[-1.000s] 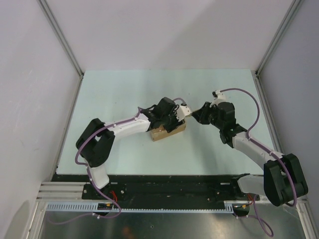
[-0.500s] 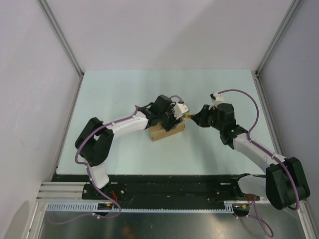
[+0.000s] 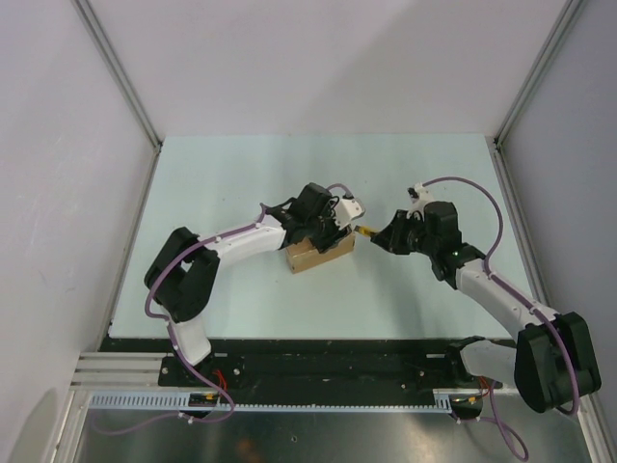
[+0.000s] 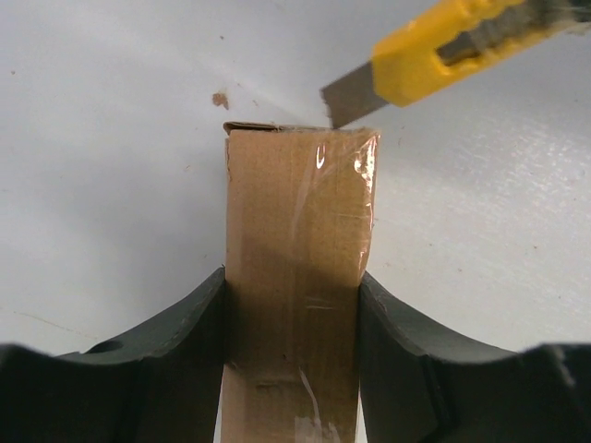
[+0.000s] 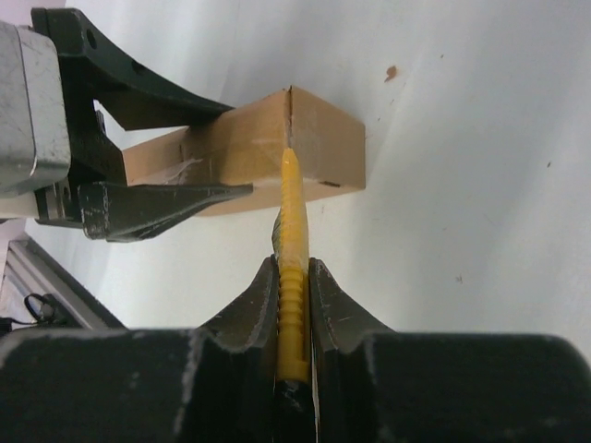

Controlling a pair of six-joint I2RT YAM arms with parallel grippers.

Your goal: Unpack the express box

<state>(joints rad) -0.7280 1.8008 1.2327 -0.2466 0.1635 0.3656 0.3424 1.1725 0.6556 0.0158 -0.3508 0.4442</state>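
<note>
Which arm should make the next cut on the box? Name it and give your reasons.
Right. The right gripper is shut on the utility knife, whose blade sits at the taped end of the express box. The left gripper clamps the box's sides, steadying it, so it should hold.

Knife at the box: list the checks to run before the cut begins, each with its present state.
1. Box held: left jaws clamp both its long sides. Ok.
2. Knife held: right jaws shut on its yellow handle. Ok.
3. Blade extended: bare metal shows past the handle. Ok.
4. Blade on the tape: the tip is at the box's far edge by the tape strip, but contact is unclear. Cannot tell.
5. Left jaws away from the blade: they grip the box's near part and the blade is at its far end. Ok.
</note>
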